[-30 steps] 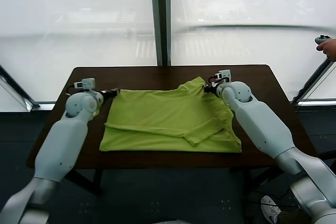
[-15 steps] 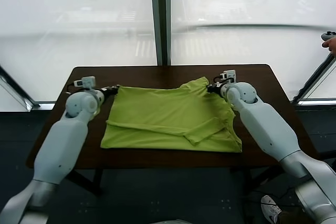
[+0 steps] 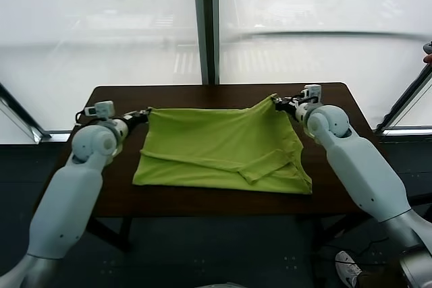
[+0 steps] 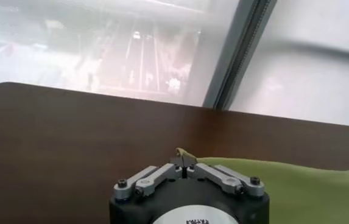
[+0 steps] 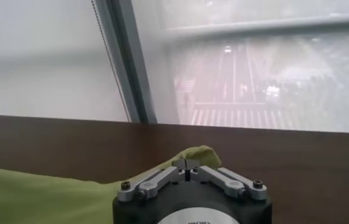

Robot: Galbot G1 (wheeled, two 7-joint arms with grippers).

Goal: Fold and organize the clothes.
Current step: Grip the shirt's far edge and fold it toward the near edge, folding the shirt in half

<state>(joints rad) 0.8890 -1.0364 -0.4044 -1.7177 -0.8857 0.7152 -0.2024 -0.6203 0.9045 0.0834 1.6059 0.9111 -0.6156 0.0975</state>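
the table (image 3: 351,109) is big and brown, and it sits by a window (image 3: 101,25). the shirt (image 3: 216,146) lies in the middle of the table, green and partly folded, with a sleeve tucked across the front. its back edge is pulled up a little at both far corners. the left gripper (image 3: 144,114) pinches the far left corner tight. the right gripper (image 3: 282,104) pinches the far right corner tight, and a bit of green pokes out past its tips (image 5: 187,161). to do this step well, both arms should probably move together, keep the edge straight, and lay it down flat so no bumps stay.
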